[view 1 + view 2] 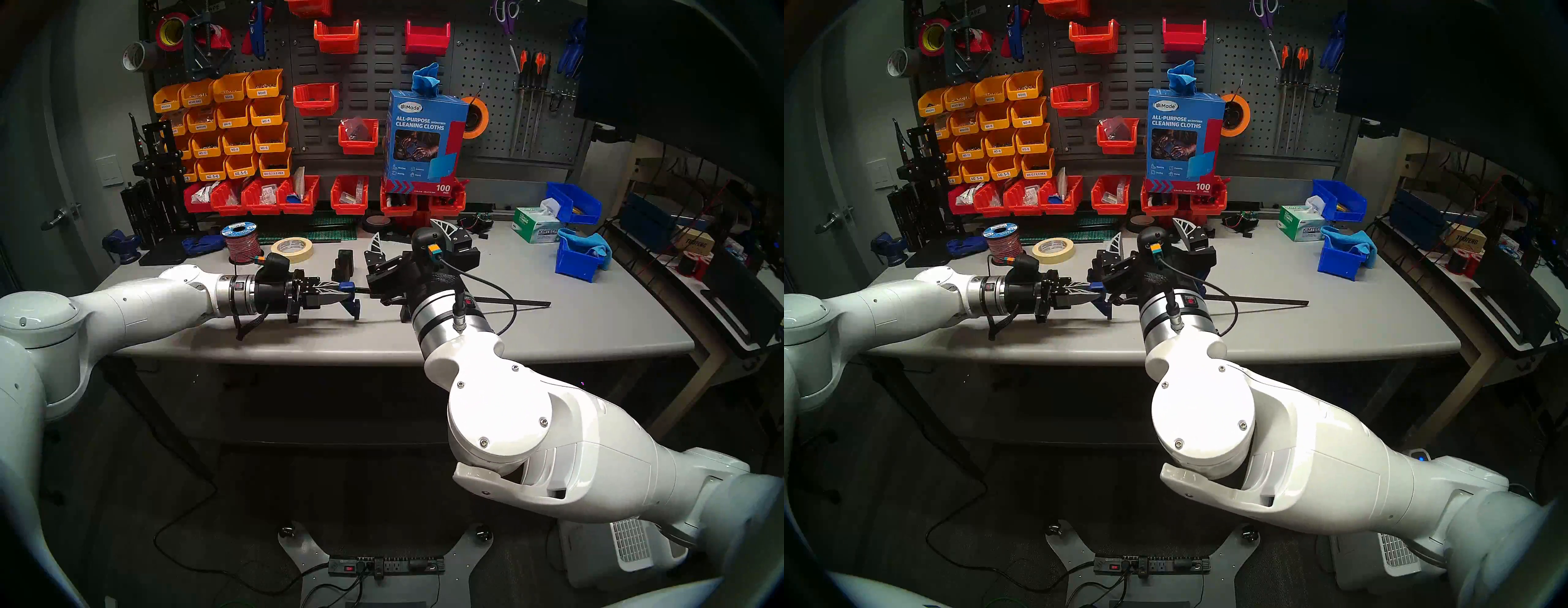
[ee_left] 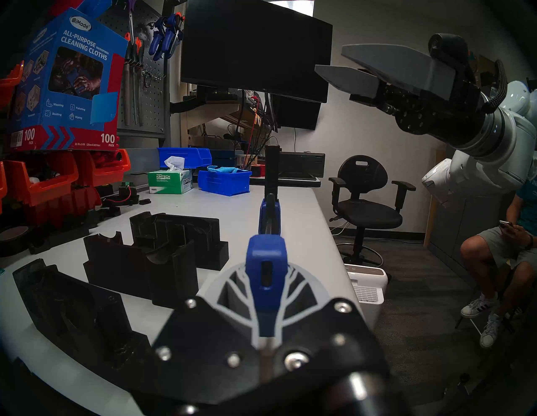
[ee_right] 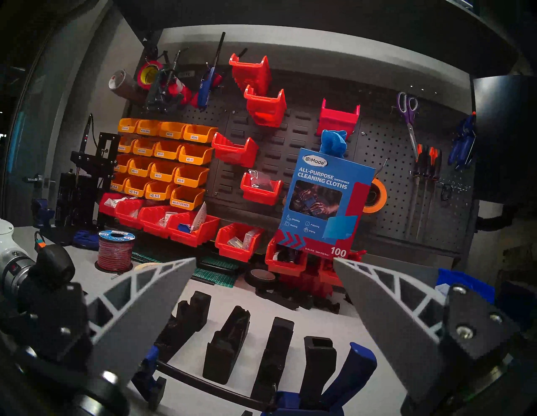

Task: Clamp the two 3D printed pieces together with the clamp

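The clamp's black bar (image 1: 509, 302) lies across the grey table (image 1: 551, 335). My left gripper (image 1: 341, 293) is shut on the clamp's small blue end jaw (image 2: 266, 261), which is also visible from the head (image 1: 348, 292). The blue handle (image 3: 334, 386) is under my right wrist. My right gripper (image 3: 264, 260) is open and empty above the bar; the left wrist view also shows it (image 2: 329, 58). Three black notched printed pieces stand apart just beyond the bar (image 3: 186, 322), (image 3: 226, 345), (image 3: 273, 357). From the head only one of these pieces (image 1: 344, 263) shows.
A masking tape roll (image 1: 292, 249) and a wire spool (image 1: 239, 244) sit at the back left. Blue bins (image 1: 581, 254) and a tissue box (image 1: 536, 225) are at the right. Red bins line the back. A person (image 2: 499, 247) sits beyond the table's right end.
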Robot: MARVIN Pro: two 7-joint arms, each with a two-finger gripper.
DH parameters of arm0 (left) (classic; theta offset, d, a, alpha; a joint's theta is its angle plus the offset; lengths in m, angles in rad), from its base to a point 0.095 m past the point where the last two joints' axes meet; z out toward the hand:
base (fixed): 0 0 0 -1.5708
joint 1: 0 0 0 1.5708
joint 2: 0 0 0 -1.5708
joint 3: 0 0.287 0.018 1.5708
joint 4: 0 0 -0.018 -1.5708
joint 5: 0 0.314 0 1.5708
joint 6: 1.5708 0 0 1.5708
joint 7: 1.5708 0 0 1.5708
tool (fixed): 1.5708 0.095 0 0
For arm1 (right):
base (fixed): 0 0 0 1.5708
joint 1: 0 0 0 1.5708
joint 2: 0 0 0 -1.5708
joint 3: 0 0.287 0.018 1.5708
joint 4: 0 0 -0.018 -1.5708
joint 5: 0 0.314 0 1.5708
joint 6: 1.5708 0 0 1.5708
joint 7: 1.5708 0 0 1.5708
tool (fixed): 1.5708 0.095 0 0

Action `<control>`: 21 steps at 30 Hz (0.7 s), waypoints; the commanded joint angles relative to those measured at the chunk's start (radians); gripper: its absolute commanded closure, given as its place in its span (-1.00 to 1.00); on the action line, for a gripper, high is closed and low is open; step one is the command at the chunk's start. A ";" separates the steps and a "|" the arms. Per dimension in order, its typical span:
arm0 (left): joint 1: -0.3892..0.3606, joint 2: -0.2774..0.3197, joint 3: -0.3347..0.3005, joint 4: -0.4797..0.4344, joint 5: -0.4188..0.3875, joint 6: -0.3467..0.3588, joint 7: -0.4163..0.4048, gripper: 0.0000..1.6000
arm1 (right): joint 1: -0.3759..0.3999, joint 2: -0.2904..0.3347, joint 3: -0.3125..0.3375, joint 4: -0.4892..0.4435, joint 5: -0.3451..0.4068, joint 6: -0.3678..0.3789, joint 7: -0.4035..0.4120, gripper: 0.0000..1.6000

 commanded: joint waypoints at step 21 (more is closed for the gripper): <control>-0.004 0.001 -0.020 -0.001 0.010 0.004 -0.091 1.00 | -0.038 0.106 0.107 0.056 0.069 -0.114 -0.026 -1.00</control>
